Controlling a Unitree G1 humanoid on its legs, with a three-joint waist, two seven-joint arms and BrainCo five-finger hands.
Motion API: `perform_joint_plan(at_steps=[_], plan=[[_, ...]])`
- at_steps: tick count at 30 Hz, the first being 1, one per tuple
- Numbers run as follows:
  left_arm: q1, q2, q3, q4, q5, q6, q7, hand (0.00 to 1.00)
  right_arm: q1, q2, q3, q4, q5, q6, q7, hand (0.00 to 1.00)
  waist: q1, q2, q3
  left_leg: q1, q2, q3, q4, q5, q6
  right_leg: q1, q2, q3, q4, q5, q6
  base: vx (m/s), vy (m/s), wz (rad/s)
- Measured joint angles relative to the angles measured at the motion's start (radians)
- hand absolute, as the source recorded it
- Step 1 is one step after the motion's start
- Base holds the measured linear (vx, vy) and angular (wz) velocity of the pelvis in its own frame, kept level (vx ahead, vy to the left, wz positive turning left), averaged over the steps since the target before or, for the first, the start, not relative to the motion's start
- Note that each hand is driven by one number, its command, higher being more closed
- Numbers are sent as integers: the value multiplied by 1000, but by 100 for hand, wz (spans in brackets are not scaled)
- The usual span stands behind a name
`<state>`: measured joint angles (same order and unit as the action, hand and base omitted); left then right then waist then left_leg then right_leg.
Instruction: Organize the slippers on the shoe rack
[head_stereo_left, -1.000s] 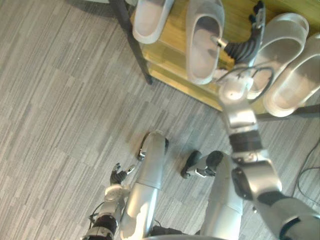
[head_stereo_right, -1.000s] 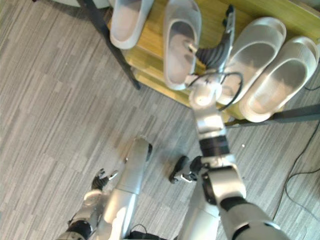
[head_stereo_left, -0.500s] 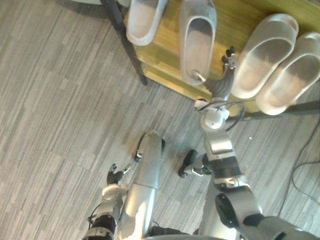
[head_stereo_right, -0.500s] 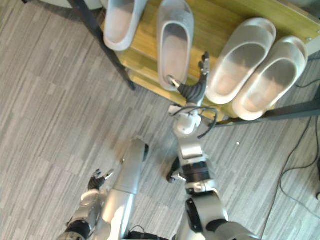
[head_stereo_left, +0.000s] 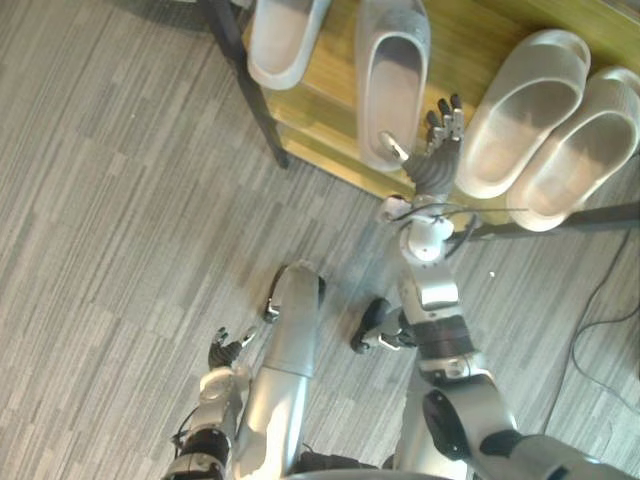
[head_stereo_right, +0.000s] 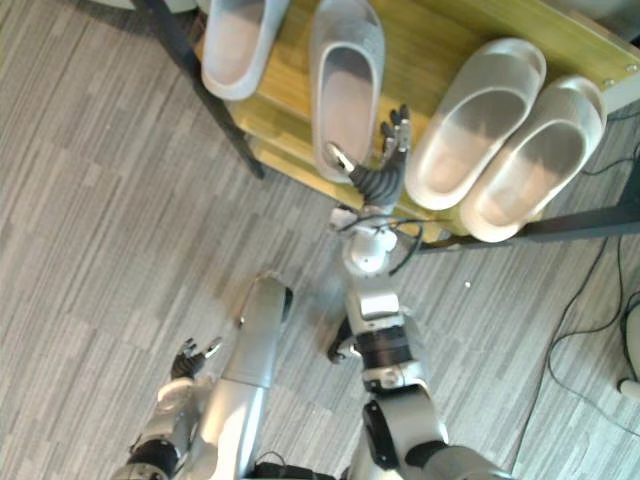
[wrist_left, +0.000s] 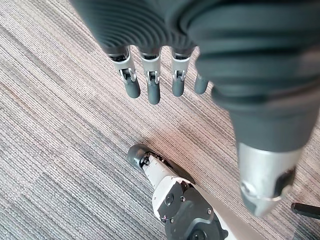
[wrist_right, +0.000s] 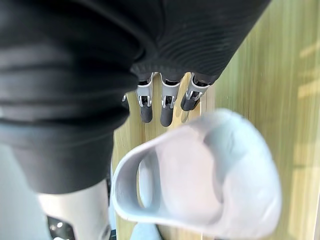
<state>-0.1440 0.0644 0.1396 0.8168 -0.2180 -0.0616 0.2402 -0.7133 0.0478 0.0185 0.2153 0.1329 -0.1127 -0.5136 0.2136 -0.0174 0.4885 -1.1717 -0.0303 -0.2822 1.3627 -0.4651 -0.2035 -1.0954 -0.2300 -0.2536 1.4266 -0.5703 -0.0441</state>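
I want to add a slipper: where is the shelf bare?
The widest bare wood lies between the left pair and the right pair, beyond the right hand. A narrower strip separates the left pair's slippers. The right pair touch: crowded.

We see the left hand (wrist_left: 165, 30) hanging above the grey striped carpet (wrist_left: 55, 150), clear of it. Its fingers (wrist_left: 153, 85) reach straight in a row past the dark ribbed cover, relaxed, and the thumb (wrist_left: 265, 175) stands apart from them
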Motion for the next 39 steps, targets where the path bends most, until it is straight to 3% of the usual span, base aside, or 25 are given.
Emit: perform_joint_plan(at_steps=[12, 18, 22, 30, 39], plan=[[-14, -7, -2, 3, 0, 0, 1, 0, -156, -1, -7, 113, 201, -35, 3, 0, 23, 9, 4, -9, -15, -11, 0, 0, 0, -1, -14, -10, 6, -5, 7, 2, 0, 3], [-40, -19, -2, 21, -1, -3, 2, 0, -247, -3, -21, 183, 303, -42, 16, 0, 58, 24, 12, -11, -17, -15, 3, 0, 0, -1, -16, -14, 8, -5, 7, 0, 0, 0], [-42, -21, -2, 22, 0, -13, 2, 0, -267, -5, -54, 210, 342, -47, 18, 0, 62, 28, 10, -12, -18, -16, 4, 0, 0, -1, -17, -14, 9, -5, 7, 0, 0, 0], [-52, -50, -2, 42, -1, -16, 1, 0, -282, -29, -56, 250, 348, -40, 22, 0, 66, 81, -11, -11, -15, -17, 5, 1, 0, -1, -15, -15, 9, -5, 5, 0, 0, 0], [-51, -55, 1, 41, -3, -14, -5, 0, -201, -90, -93, 221, 296, 0, 34, 0, 59, 87, -14, 29, 1, -7, -1, -1, 3, 39, -4, -9, -8, -2, 6, 1, 7, -3]])
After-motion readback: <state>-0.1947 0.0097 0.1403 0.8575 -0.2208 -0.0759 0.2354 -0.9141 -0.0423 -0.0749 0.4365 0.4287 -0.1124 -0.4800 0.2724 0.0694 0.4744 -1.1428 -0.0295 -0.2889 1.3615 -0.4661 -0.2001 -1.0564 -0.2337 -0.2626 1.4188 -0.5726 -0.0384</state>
